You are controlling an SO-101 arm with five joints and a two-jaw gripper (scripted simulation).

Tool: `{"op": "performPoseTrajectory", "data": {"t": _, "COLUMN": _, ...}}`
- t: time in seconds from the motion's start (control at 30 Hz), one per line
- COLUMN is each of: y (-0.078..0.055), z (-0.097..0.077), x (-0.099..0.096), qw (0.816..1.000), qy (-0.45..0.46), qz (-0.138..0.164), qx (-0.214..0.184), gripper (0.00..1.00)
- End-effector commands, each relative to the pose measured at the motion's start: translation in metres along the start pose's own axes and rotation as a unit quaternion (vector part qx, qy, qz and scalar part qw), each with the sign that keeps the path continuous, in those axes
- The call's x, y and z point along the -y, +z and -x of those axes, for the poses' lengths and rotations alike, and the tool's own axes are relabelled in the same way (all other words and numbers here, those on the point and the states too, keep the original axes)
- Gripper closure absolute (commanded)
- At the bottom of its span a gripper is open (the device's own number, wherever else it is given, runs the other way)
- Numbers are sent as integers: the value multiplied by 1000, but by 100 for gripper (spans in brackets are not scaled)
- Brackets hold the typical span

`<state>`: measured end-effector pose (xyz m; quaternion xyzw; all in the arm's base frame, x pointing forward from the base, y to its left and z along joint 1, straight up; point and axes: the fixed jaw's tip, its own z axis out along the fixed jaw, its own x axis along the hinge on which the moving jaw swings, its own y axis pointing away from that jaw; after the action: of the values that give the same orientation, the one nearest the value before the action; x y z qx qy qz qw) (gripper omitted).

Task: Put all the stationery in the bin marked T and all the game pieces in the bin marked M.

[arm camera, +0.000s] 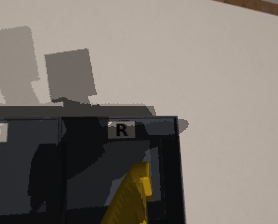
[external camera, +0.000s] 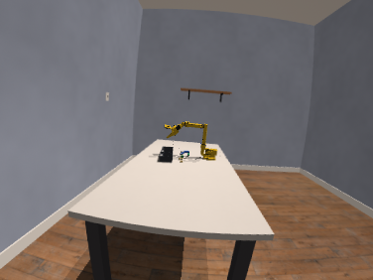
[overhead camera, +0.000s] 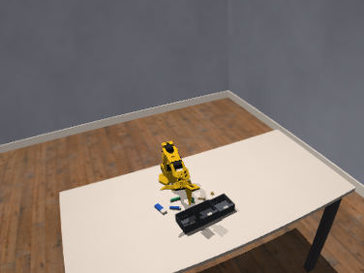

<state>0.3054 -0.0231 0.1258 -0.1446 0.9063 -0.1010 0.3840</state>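
Hovering high above the bin row, my end effector stands fully open and carries nothing. In the wrist view one yellow finger hangs over the compartment marked R, which is neither target bin. The loose items lie on the surface between the bins and my base, well below and behind the end effector: a blue block, a blue cylinder and a green cylinder. I judge them small, rigid and light. The cylinders may roll; I would grip them across the middle.
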Motion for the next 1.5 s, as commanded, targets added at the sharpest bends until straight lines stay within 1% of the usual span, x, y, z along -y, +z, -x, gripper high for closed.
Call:
{"op": "performPoseTrajectory", "data": {"t": 0.0, "y": -4, "z": 18, "x": 10, "qw": 999, "qy": -7, "qz": -22, "qx": 43, "gripper": 0}}
{"op": "performPoseTrajectory", "data": {"t": 0.73, "y": -4, "z": 18, "x": 11, "qw": 999, "qy": -8, "qz": -23, "qx": 44, "gripper": 0}}
{"op": "performPoseTrajectory", "data": {"t": 0.77, "y": -5, "z": 21, "x": 12, "qw": 998, "qy": -8, "qz": -25, "qx": 50, "gripper": 0}}
{"op": "performPoseTrajectory", "data": {"t": 1.33, "y": -5, "z": 21, "x": 12, "qw": 998, "qy": -8, "qz": -25, "qx": 50, "gripper": 0}}
{"op": "performPoseTrajectory", "data": {"t": 1.47, "y": -4, "z": 19, "x": 11, "qw": 999, "qy": -8, "qz": -24, "qx": 46, "gripper": 0}}
